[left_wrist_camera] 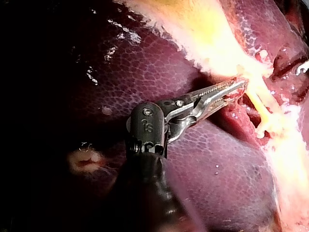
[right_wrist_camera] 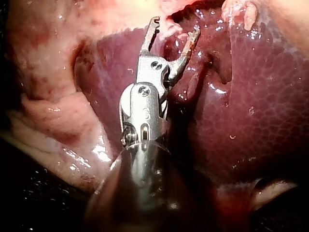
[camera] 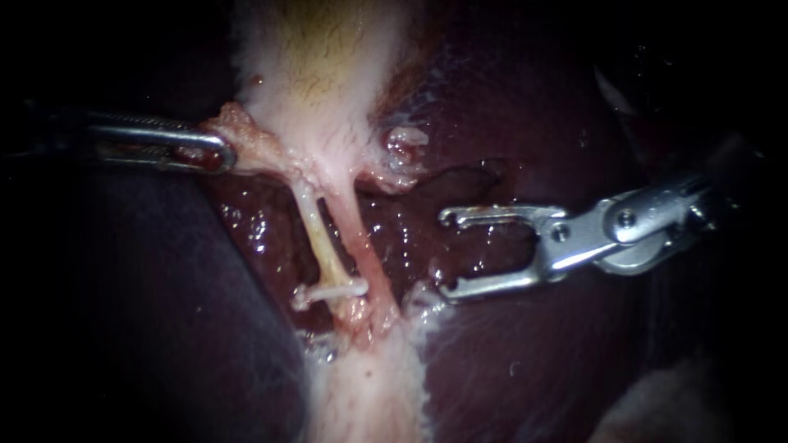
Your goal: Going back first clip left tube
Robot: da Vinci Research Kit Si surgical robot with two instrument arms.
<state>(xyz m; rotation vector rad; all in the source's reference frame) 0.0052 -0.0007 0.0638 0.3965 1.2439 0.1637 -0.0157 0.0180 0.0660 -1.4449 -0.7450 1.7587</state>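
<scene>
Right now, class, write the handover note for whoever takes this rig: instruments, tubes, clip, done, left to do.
Left instrument: jaws shut on tissue beside the gallbladder.
Right instrument: jaws open, empty, over the liver, clear of the left tube.
Done: one clip sits across that tube's lower end.
Left: probably draw the open instrument back; nothing else is shown.

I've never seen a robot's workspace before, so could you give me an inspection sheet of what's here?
Surface: liver, dark red, wet; gallbladder pale above.
Job's things: left tube bears a white clip; right tube beside it.
Clutter: nothing seen.
Instruments: left instrument shut on pale tissue; right instrument open, empty, apart from the tubes.
Cables: nothing seen.
Surroundings: dark.
</scene>
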